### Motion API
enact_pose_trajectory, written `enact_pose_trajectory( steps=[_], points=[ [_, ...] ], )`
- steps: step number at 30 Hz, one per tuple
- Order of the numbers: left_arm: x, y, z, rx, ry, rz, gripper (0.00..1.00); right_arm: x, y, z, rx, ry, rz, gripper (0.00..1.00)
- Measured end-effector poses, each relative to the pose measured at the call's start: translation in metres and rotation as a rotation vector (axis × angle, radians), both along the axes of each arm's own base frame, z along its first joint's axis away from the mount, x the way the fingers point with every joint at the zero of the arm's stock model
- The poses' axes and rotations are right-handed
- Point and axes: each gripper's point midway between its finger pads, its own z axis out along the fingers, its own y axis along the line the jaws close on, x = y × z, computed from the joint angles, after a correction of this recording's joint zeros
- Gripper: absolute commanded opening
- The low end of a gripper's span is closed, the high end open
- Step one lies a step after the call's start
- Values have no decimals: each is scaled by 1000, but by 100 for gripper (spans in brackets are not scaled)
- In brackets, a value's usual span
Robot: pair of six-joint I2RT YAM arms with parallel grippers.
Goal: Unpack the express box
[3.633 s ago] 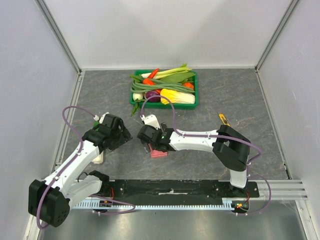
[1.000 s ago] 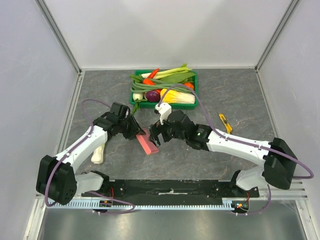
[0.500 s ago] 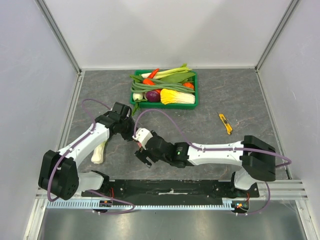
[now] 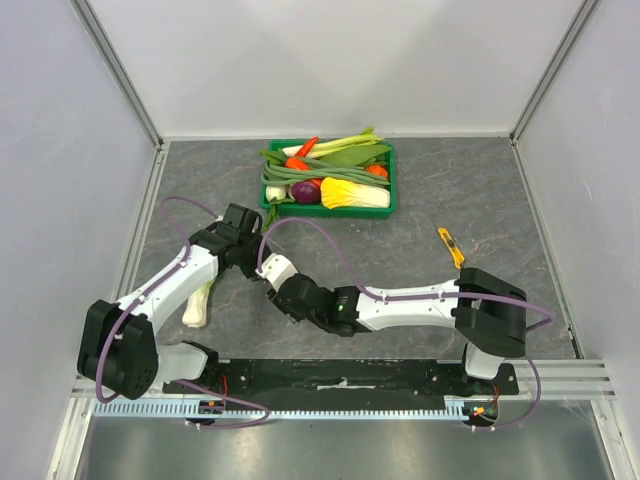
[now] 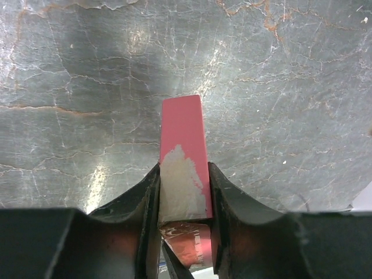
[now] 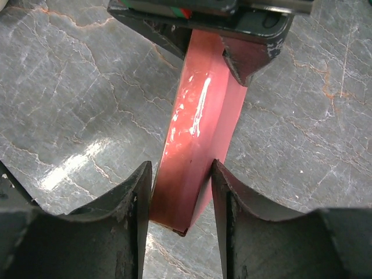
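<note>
Now the right tool [image 6: 181,170] has swung over from where it was a second ago, to left of centre in the overhead view, and is closing around the lower end of the express box [image 6: 203,110]. The left tool [image 5: 183,171] keeps its pinch on the other end. The pink box therefore hangs tilted above the worktop [image 5: 279,87], hidden from overhead between the two wrists. Once both ends are held, prying it open looks like the next step.

Top view bright, even, sharp; soft shadows on bench [image 4: 480,200]. Wrist views: glare patches on bench, specular streak down express box [image 6: 197,110]; right tool [image 6: 180,168] dark, slightly soft up close.
</note>
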Motion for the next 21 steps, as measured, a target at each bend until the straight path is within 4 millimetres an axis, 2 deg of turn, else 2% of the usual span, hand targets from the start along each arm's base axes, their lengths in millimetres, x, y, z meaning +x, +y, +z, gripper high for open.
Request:
enact_pose_trajectory(
  steps=[2,3,6,11,16,18,20,21],
  points=[
    [0,1,0,5,-4,-1,46,1,-1,0,-4,-5,-7,36],
    [0,1,0,7,-6,-2,56,2,-2,-1,-7,-4,-12,35],
    [-1,1,5,6,-23,-15,70,3,-4,-2,-7,3,-26,34],
    [-3,4,17,5,-66,-22,82,6,-7,-5,14,36,-39,35],
    [0,16,32,38,-143,8,86,7,-27,-13,57,132,-43,35],
    [1,21,38,52,-174,21,91,12,-38,-13,92,175,-59,36],
    [1,27,45,69,-211,30,100,18,-49,-14,142,225,-80,36],
    [0,29,48,74,-230,31,100,21,-53,-14,165,247,-90,36]
  ],
)
